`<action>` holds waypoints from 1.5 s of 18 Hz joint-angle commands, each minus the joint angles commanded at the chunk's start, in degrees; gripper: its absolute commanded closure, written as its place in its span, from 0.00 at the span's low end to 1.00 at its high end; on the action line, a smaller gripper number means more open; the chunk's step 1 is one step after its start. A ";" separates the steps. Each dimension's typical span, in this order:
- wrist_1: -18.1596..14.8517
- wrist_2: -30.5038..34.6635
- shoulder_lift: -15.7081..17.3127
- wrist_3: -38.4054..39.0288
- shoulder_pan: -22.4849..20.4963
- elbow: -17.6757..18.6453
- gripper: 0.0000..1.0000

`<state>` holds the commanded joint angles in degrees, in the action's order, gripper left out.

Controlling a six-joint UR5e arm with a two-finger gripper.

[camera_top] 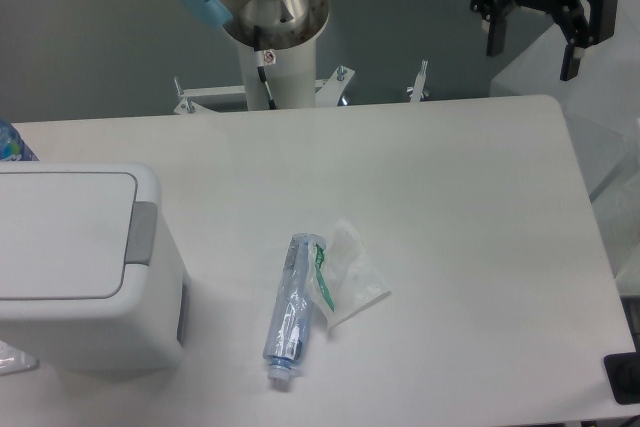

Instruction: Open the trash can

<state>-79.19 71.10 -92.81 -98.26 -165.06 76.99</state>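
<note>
The trash can (pixel 80 267) is a large white boxy bin at the left edge of the table. Its flat lid (pixel 55 237) lies shut, and a grey push-button strip (pixel 143 232) runs along the lid's right side. My gripper (pixel 532 59) hangs at the top right, above the table's far right corner and far from the bin. Its two black fingers are spread apart with nothing between them.
A crushed clear plastic bottle (pixel 292 309) lies on the white table (pixel 450 197) near the middle, with a clear wrapper (pixel 352 275) beside it. The arm's base column (pixel 272 57) stands behind the far edge. A blue-capped item (pixel 12 145) peeks in at the left.
</note>
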 joint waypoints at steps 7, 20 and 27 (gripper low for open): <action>0.00 -0.26 -0.18 4.37 0.26 -0.44 0.00; 12.30 -1.67 -2.55 49.71 14.75 0.00 0.00; 12.39 -1.76 -2.81 64.84 24.95 3.25 0.00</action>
<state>-66.80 69.35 -95.62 -33.42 -140.11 80.24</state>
